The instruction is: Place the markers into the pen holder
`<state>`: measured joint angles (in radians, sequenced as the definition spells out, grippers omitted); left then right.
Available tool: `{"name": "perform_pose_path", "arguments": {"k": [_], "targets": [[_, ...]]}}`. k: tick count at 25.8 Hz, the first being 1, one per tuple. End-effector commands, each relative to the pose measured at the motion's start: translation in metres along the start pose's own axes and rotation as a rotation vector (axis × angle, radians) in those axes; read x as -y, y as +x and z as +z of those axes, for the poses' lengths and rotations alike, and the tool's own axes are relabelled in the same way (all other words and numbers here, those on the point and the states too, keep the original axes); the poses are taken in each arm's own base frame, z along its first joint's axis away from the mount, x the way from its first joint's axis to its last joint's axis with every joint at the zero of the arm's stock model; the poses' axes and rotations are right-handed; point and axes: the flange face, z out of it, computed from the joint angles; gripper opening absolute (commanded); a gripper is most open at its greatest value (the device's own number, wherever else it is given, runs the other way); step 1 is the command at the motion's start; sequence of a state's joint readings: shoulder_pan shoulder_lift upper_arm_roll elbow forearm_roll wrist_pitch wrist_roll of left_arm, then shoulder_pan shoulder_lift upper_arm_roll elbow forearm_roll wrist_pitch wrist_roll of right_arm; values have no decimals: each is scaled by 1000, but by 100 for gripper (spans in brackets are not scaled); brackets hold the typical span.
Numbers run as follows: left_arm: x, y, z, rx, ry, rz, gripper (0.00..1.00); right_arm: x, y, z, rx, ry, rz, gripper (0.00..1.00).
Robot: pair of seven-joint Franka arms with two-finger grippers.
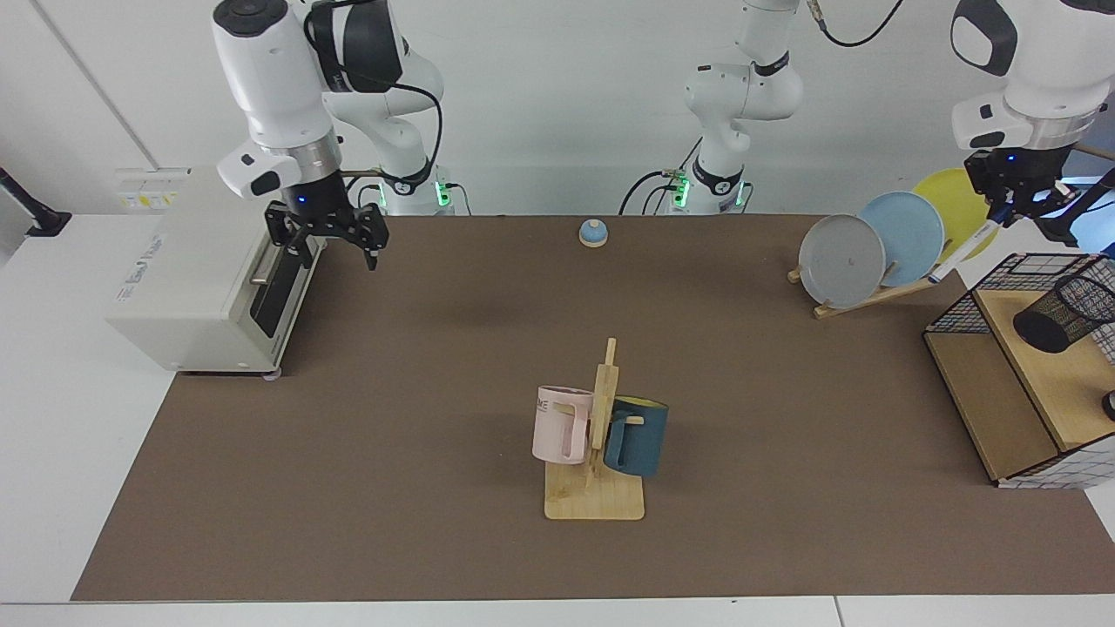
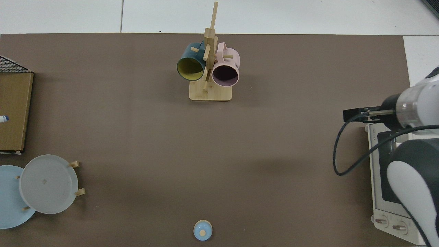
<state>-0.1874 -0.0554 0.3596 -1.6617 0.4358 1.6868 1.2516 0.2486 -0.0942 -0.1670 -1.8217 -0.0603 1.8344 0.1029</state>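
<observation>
Facing view: left gripper (image 1: 1017, 202) at 2 o'clock, high above shelf (image 1: 1010, 392), clenched on marker (image 1: 962, 249); marker hangs slanted, lower end toward 7 o'clock, beside plates (image 1: 871, 248). Pen holder (image 1: 1064, 313) on shelf top, tilted, well apart at 5 o'clock of gripper. Judgement: carry on over holder mouth, bring marker upright, lower tip inside rim before releasing. Right gripper (image 1: 329, 239) spread, empty, still moving by oven (image 1: 200, 279) at 10 o'clock.

Top view: only marker tip (image 2: 3, 118) shows at 9 o'clock edge, over shelf. Holder out of frame. Arm over oven at 3 o'clock.
</observation>
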Motion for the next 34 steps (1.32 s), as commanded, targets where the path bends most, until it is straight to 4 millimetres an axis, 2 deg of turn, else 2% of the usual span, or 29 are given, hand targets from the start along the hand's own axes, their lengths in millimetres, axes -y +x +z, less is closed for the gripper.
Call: {"name": "perform_pose_path", "arguments": {"k": [1,5,9,16,18,23,25,34], "targets": [[17,-33,7,27,64,82,0,-34,-7,-24,48,-10,-53,100],[31,-45,9,69,142,181,0,-37,-5,-31,42,-5,-47,100],[47,-48,0,142,224,265,0,-31,-6,-33,39,5,-43,100],[60,-52,-7,306,302,434,0,-32,-8,-32,52,36,-10,100],[64,-61,-2,335,311,451,0,-33,-9,-32,54,36,-10,100],[86,-72,27,380,318,472,0,-33,-13,-34,64,34,-10,100],[88,-78,27,389,342,474,0,-33,-14,-35,64,35,-10,100],[96,-67,36,429,363,546,0,-32,-15,-34,69,35,-12,100]]}}
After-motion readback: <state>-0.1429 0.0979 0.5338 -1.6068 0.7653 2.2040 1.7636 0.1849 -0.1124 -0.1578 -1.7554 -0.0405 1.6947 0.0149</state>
